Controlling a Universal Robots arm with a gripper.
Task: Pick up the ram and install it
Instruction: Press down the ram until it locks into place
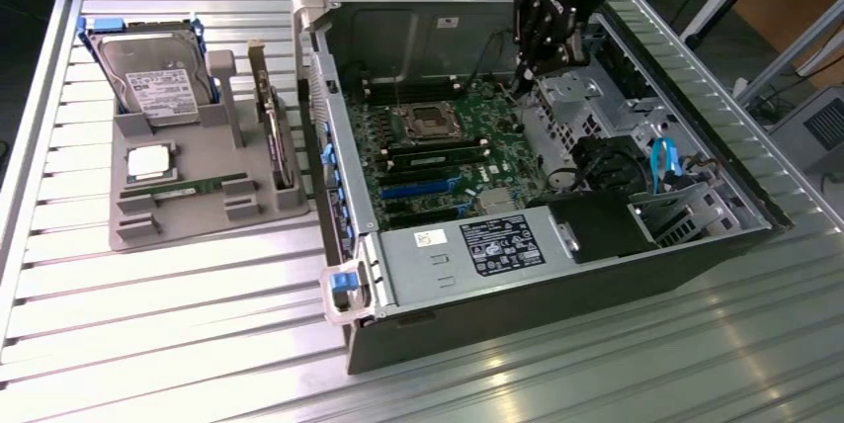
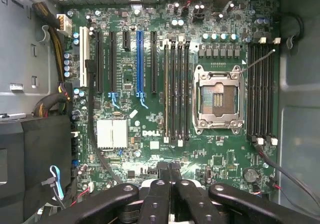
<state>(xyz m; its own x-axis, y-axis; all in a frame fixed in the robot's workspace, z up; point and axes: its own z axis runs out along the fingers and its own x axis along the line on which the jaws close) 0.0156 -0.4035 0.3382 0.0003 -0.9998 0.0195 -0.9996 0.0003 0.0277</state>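
One ram stick (image 1: 185, 189), thin and green, lies flat in the grey holder tray (image 1: 132, 235) at the exterior view's left. A second green stick (image 1: 436, 158) stands seated in a slot on the motherboard (image 1: 456, 136), beside the processor socket (image 1: 429, 122); in the wrist view it is the stick (image 2: 166, 91) next to the black slots (image 2: 180, 91). My gripper (image 1: 539, 72) hangs over the far side of the open case, well away from the tray. Its fingertips (image 2: 169, 170) are pressed together with nothing between them.
The tray also holds a hard drive (image 1: 152, 77), a square silver processor (image 1: 149, 161) and an upright expansion card (image 1: 273, 126). The computer case (image 1: 395, 285) lies open on the slatted metal table (image 1: 158, 324). Cables and a black shroud (image 1: 600, 220) crowd its right half.
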